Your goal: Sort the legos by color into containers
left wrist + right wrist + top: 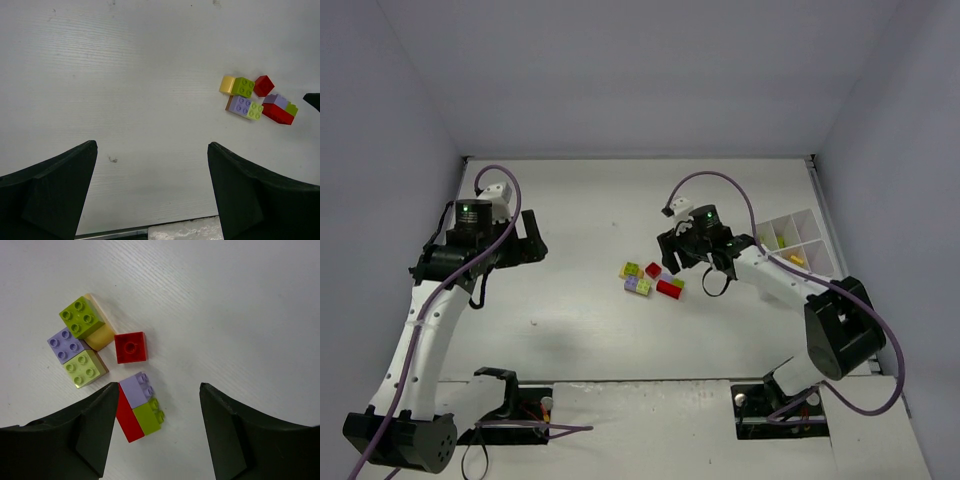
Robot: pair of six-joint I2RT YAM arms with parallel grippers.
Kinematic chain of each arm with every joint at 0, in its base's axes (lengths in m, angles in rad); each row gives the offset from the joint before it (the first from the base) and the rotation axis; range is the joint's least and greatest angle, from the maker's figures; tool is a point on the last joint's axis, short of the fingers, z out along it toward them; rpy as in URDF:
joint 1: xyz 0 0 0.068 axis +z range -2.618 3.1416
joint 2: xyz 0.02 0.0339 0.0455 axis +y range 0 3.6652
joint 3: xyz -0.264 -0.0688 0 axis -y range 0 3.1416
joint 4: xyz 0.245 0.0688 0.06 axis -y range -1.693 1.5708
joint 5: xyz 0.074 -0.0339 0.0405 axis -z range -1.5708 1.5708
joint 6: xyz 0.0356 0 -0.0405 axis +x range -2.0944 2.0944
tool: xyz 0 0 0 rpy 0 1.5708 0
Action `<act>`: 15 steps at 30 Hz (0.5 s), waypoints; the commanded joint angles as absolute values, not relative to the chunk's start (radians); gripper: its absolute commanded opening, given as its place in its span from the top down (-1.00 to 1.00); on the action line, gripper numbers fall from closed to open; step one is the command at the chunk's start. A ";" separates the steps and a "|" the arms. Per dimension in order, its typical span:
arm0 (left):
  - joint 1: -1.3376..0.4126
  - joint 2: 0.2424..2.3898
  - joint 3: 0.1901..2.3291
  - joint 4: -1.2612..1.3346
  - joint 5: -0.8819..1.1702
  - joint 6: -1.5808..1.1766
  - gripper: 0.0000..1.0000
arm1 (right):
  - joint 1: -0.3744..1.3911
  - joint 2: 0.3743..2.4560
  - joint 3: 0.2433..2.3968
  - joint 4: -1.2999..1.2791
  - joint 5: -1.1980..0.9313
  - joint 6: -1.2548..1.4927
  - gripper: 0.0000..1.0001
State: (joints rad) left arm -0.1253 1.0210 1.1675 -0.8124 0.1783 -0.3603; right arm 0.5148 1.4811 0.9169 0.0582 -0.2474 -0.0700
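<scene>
The legos lie in one cluster mid-table (650, 278). In the right wrist view I see a lime brick on a yellow one (80, 316), a lavender brick (65, 344), a lime brick (85, 369), a small red brick (131, 347), and a lavender and lime pair stuck on a long red brick (130, 425). My right gripper (159, 390) is open and empty, hovering over this stuck group, its left finger beside the red brick. My left gripper (151, 145) is open and empty, well left of the cluster (255, 97). The white divided tray (810, 213) stands at the far right.
A yellow piece (797, 260) lies in one tray compartment and a small greenish one (761, 240) in another. Grey walls close the table on three sides. The right arm's link stretches between the tray and the cluster.
</scene>
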 commanded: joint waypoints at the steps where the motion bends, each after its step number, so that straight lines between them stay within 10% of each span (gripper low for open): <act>1: -0.132 1.017 1.177 -0.790 0.164 -0.357 -0.70 | 0.544 1.512 0.969 0.127 -0.229 -0.032 -0.23; 15: -0.132 1.012 1.166 -0.815 0.144 -0.348 -0.70 | 0.638 1.732 1.042 0.181 -0.186 -0.015 -0.22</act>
